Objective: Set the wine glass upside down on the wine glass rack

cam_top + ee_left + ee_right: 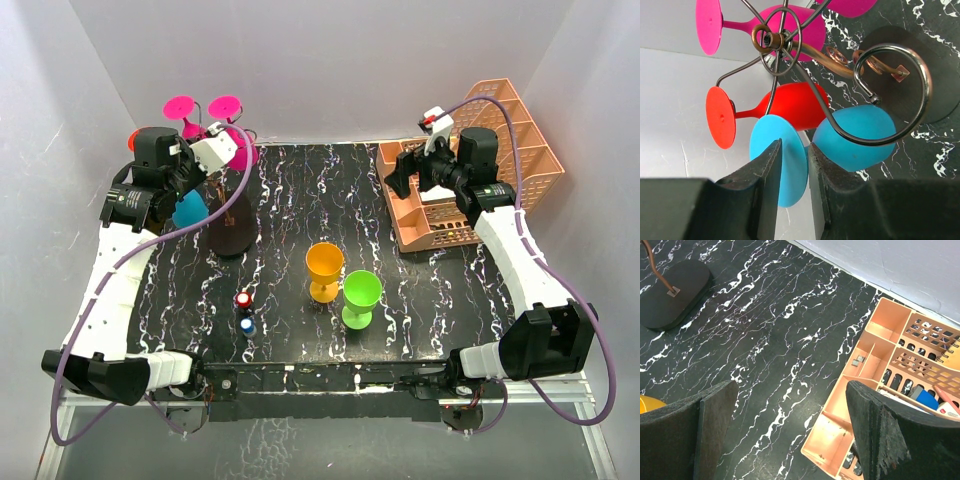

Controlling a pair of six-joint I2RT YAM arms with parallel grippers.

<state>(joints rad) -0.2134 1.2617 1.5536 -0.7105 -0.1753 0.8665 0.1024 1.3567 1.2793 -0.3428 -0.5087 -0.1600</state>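
The wine glass rack [232, 235] stands at the left rear of the mat. Its wire hub [771, 40] and curled scroll arms fill the left wrist view, and its black oval base also shows in the right wrist view [675, 292]. Two pink glasses [180, 105] and a red one [795, 105] hang on it, bowls down. My left gripper [795, 150] is shut on the stem of a blue wine glass [855, 137], between its foot and bowl, with a scroll arm curling past the bowl. In the top view this glass [188, 210] hangs bowl down beside the rack. My right gripper [791, 390] is open and empty.
An orange glass [325, 265] and a green glass [360, 295] stand upright mid-mat. Two small red and blue objects [245, 310] lie left of them. A peach plastic basket [480, 150] sits at the right rear, under my right gripper [405, 175].
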